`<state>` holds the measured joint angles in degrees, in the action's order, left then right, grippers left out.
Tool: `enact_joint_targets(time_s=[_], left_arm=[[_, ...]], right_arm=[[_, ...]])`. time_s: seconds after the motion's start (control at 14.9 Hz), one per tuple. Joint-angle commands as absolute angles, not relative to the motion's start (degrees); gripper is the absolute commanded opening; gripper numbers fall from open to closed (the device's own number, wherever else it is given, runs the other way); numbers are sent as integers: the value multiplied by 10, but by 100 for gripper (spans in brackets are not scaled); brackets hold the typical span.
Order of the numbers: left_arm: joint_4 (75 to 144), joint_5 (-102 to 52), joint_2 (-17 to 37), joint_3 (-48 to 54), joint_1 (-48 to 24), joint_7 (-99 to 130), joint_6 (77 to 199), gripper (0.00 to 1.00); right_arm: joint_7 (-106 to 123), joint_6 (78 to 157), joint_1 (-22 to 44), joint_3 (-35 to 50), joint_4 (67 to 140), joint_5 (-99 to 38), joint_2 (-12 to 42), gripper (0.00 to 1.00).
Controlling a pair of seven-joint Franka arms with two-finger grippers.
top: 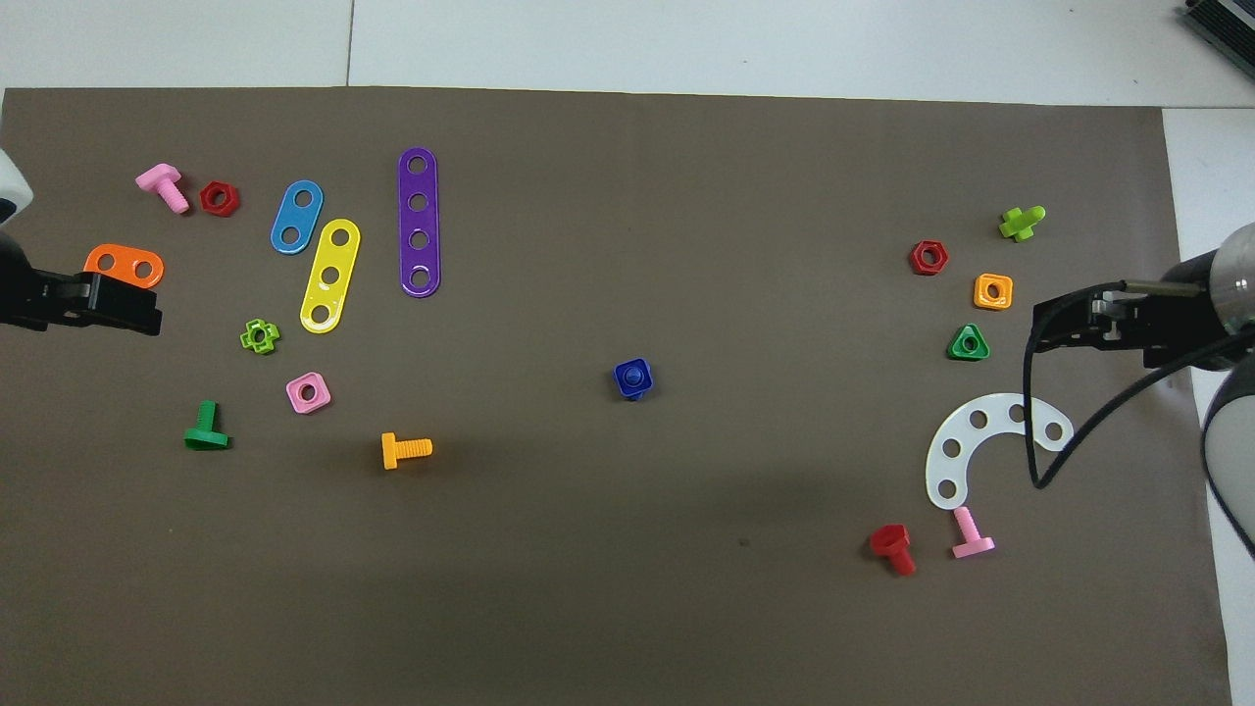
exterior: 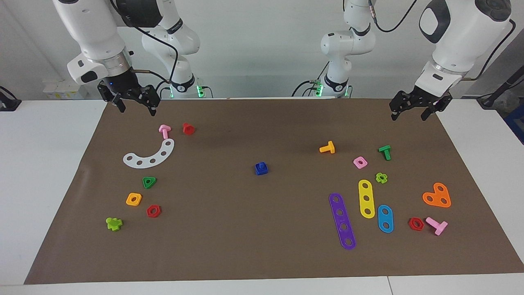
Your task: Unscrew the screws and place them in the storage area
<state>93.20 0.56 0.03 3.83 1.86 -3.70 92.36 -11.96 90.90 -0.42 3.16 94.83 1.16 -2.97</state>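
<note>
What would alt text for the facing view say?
A blue bolt in its square nut sits mid-mat on a brown mat, untouched. Colourful toy bolts, nuts and plates lie toward both ends, under the raised left gripper and right gripper.

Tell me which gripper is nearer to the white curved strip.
Right. The right gripper hangs over the mat's edge close to the white curved strip; the left gripper hangs at the other end of the table.

table point(exterior: 53, 172): white | brown mat point(exterior: 262, 229) covering it | mat holds scattered toy bolts, nuts, perforated strips
</note>
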Motion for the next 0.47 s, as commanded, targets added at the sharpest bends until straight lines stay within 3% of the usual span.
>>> enact_joint_targets(time_s=[0.0,0.4], left_arm=[[932,19,-4,37,16,-40,926,100],[940,18,-9,40,13,-42,919,100]], right_arm=[[-107,904,-10,34,943,12,-34,100],[-105,904,-9,37,942,25,-36,100]])
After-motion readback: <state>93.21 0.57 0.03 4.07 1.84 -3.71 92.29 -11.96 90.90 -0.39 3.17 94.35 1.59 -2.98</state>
